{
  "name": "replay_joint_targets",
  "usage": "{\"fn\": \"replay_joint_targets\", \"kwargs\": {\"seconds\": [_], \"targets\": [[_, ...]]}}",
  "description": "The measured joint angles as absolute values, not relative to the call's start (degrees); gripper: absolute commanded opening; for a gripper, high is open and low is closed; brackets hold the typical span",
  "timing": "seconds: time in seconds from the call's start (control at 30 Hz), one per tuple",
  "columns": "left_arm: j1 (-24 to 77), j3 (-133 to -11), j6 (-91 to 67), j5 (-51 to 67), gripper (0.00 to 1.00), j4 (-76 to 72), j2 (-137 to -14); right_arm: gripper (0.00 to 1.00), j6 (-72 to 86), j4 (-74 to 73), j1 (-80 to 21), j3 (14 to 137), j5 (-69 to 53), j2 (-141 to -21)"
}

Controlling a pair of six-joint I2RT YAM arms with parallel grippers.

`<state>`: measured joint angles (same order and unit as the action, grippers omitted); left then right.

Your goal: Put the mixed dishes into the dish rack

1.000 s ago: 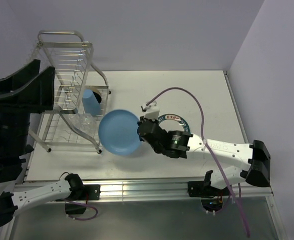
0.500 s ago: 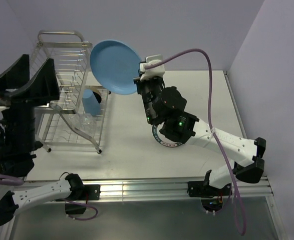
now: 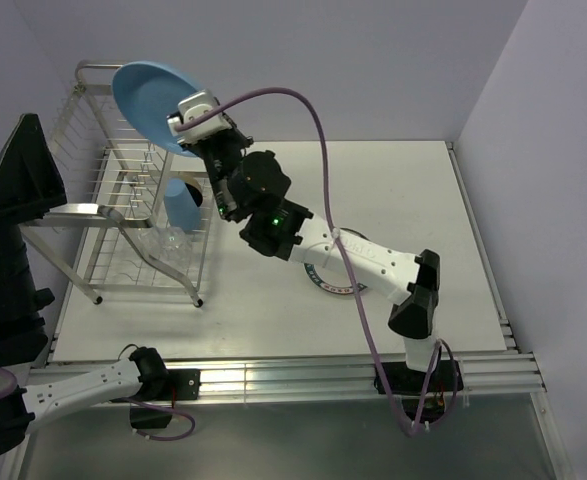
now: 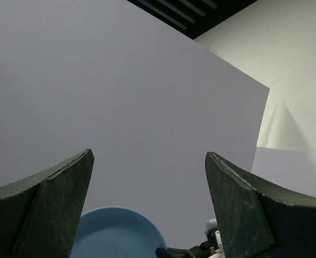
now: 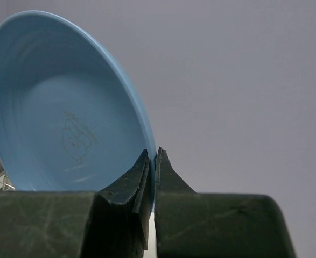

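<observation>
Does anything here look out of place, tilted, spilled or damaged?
Nothing looks spilled or damaged. Only the light-blue plate is unusual: the right hand pinches its rim, holding it tilted above the dish rack, not yet slotted.

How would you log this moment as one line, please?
right tool: shut on light-blue plate rim | plate: tilted over dish rack top, not slotted | left tool: open, empty | light-blue cup: in rack

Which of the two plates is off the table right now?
The plain light-blue plate, pinched by its rim in the right gripper above the dish rack; the lettered white plate lies on the table.
</observation>
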<state>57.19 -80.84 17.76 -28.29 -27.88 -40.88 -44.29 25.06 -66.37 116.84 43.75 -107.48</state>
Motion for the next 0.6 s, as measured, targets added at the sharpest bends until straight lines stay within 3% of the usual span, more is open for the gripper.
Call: {"fn": "replay_joint_targets", "kwargs": {"seconds": [0.6], "targets": [[57.2,-82.3,18.3,-26.8,0.88,-24.6,-38.8,0.0,-55.4,28.0,-71.1,125.6,29.4,-115.8]]}}
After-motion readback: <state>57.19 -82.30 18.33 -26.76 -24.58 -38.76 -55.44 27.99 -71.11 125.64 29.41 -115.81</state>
